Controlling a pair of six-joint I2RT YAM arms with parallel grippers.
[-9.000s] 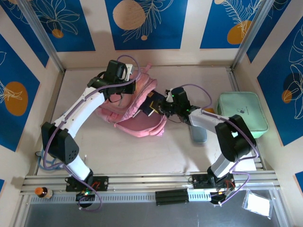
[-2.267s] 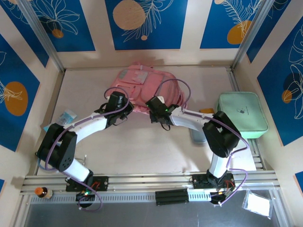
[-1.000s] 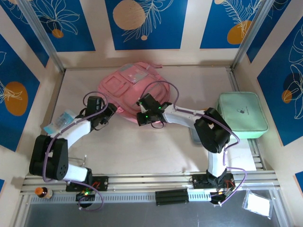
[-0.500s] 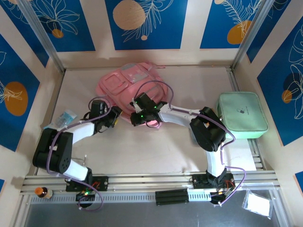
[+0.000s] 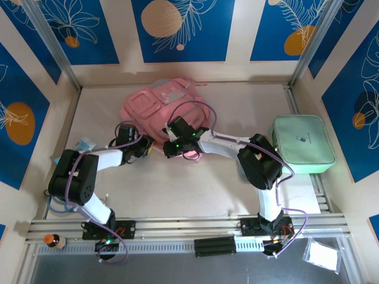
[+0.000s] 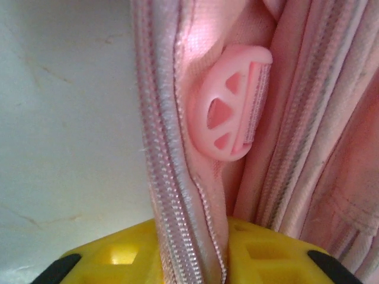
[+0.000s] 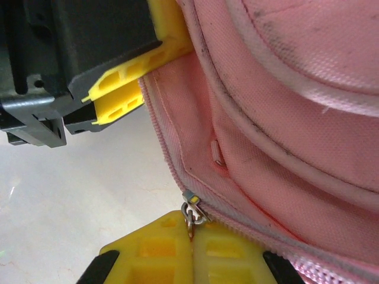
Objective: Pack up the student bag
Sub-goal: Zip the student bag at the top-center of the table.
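Note:
The student bag (image 5: pixel 161 106), a pink backpack, lies flat at the back middle of the table with its front pockets up. My left gripper (image 5: pixel 146 146) is at the bag's near left edge. In the left wrist view its yellow fingers (image 6: pixel 278 254) are closing on a zip-edged fold of the bag (image 6: pixel 177 148), beside a pink plastic strap buckle (image 6: pixel 231 103). My right gripper (image 5: pixel 170 148) is at the near edge just to the right. It (image 7: pixel 190 236) is shut on the metal zip pull (image 7: pixel 190 213), with the left gripper's fingers (image 7: pixel 121 94) close ahead.
A flat mint-green case (image 5: pixel 303 142) lies at the right side of the table. A small pale-blue packet (image 5: pixel 83 144) sits by the left wall. An orange bottle (image 5: pixel 53 239) and a clear plastic bag (image 5: pixel 323 254) lie off the table in front.
Over the last second my left gripper came in from the left and began to close on the bag's near edge. The right gripper slid a little left along the zip. The bag barely moved.

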